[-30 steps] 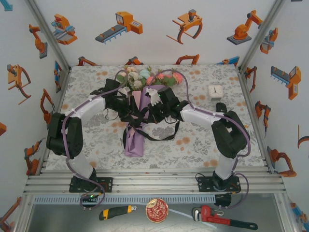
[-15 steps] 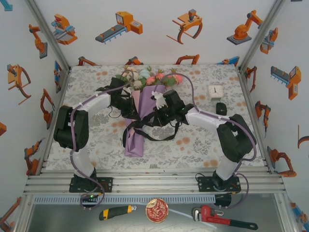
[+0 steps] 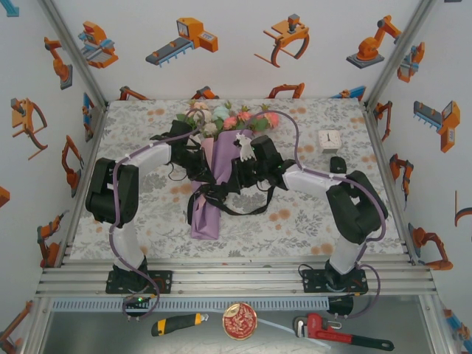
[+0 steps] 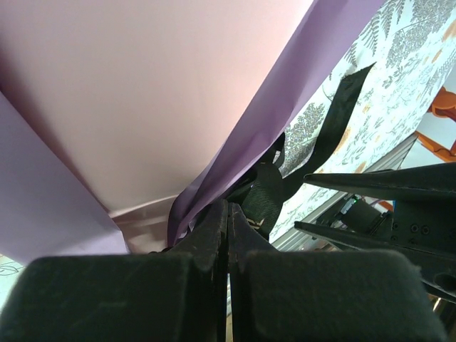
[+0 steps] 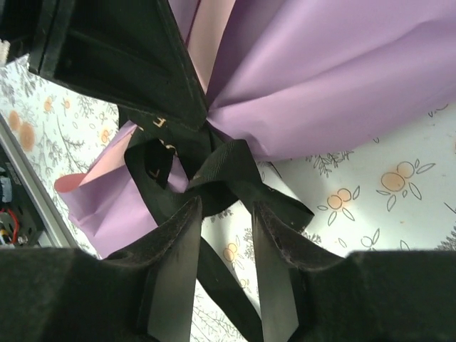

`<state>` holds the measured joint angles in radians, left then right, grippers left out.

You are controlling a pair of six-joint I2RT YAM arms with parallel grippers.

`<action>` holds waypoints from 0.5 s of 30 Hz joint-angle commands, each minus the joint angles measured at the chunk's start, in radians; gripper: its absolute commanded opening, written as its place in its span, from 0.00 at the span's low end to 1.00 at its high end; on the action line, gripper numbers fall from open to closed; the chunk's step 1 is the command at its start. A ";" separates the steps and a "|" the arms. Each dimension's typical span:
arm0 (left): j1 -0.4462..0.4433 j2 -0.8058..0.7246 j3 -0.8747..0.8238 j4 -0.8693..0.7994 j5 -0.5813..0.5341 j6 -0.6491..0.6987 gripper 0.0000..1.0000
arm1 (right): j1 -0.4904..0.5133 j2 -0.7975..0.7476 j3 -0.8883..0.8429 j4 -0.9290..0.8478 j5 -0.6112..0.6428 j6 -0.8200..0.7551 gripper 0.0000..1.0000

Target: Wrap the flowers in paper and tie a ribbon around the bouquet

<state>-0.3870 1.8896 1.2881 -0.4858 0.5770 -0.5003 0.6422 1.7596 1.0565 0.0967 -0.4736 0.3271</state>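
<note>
My left gripper point(image 4: 226, 214) is pressed shut beside the bouquet's point(image 3: 209, 203) purple paper point(image 4: 142, 100); I cannot tell whether it pinches the ribbon point(image 5: 224, 167). My right gripper point(image 5: 224, 214) stands partly open, with the ribbon knot at its tips, ungripped. The bouquet lies mid-tabletop point(image 3: 310, 214) on floral cloth. A small white clock point(image 3: 329, 139) sits to its right, and the walls point(image 3: 236, 66) around it show orange robot pictures.
</note>
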 commanded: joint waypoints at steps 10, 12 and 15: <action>-0.001 0.000 -0.003 0.000 -0.014 -0.015 0.05 | -0.004 -0.090 -0.180 0.151 -0.073 0.057 0.31; 0.003 0.004 0.001 -0.002 -0.014 -0.017 0.05 | 0.002 -0.094 -0.192 0.158 -0.068 0.067 0.30; 0.005 0.003 0.005 0.001 -0.011 -0.028 0.05 | 0.019 -0.087 -0.234 0.258 -0.044 0.116 0.35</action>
<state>-0.3862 1.8896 1.2877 -0.4858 0.5648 -0.5117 0.6456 1.6985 0.8536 0.2314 -0.5262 0.3958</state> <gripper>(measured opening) 0.055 0.334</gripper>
